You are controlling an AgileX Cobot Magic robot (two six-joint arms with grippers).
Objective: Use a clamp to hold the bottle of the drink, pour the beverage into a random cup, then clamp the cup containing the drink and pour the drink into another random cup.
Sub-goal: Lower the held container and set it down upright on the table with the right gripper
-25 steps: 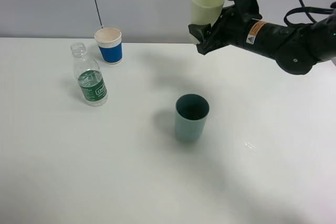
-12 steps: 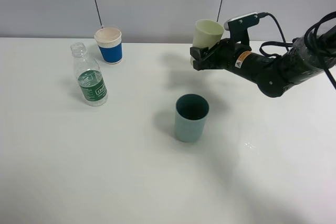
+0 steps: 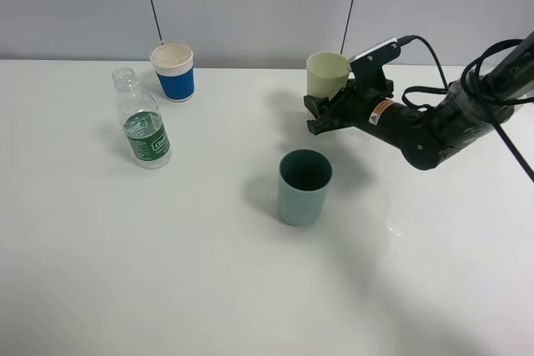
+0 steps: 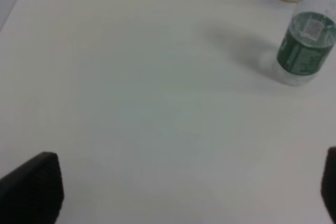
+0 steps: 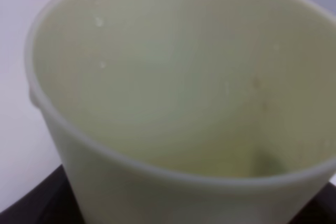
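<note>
— What do we have on the white table (image 3: 167, 273)?

— We count four containers. Our right gripper (image 3: 321, 116) is clamped tight on the tall pale yellow-green tumbler (image 3: 326, 74), upright, near the far edge. In the right wrist view the tumbler (image 5: 184, 103) fills the picture: smooth plastic wall, rounded rim, a few droplets clinging inside; we cannot tell whether any liquid lies at the bottom.

— And the other cups?

— The short teal tumbler (image 3: 304, 187) stands in the middle, nearer the camera than the gripper and apart from it, plain and matte, its inside too dark for us to judge. The blue-and-white paper cup (image 3: 173, 72) sits at the far left, its contents not clear to us.

— The bottle?

— The clear plastic bottle (image 3: 142, 120), uncapped, green label, stands just in front of the paper cup; how much it holds we cannot make out. The left wrist view shows the bottle (image 4: 304, 50) too.

— Our left gripper (image 4: 178, 187)?

— Spread wide, holding nothing, its black fingers (image 4: 34, 187) above bare tabletop.
</note>
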